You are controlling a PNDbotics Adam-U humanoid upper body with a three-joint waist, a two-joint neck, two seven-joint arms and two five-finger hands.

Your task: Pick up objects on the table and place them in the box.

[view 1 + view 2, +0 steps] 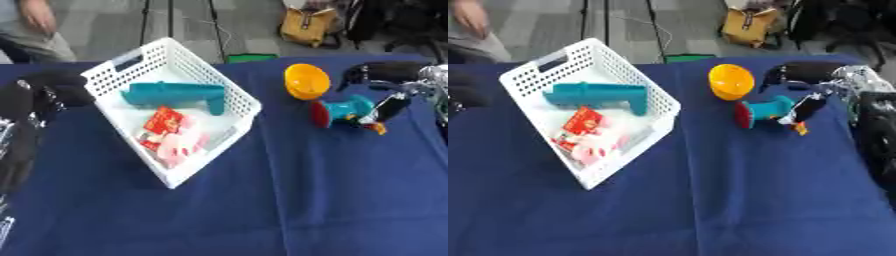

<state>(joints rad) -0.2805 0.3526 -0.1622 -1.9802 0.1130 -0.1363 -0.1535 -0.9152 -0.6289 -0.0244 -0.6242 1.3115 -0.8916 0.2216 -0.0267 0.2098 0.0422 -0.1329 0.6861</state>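
Observation:
A white perforated basket (236, 95) stands on the blue table at centre left. Inside it lie a teal angled piece (175, 93), a red packet (163, 120) and a pink-and-white packet (183, 144). To its right a yellow bowl (306, 80) stands upright. Just below that lies a teal toy with a red disc (339, 110), next to a small orange piece (379, 117). My right hand (381, 73) hovers at the far right just above the toy, fingers open and holding nothing. My left hand (54, 87) hangs beside the basket's left wall, fingers open.
The blue cloth (289, 200) covers the table, with bare cloth across the front and right of the basket. A yellow bag (308, 25) and stand legs are on the floor beyond the far edge. A person stands at the top left.

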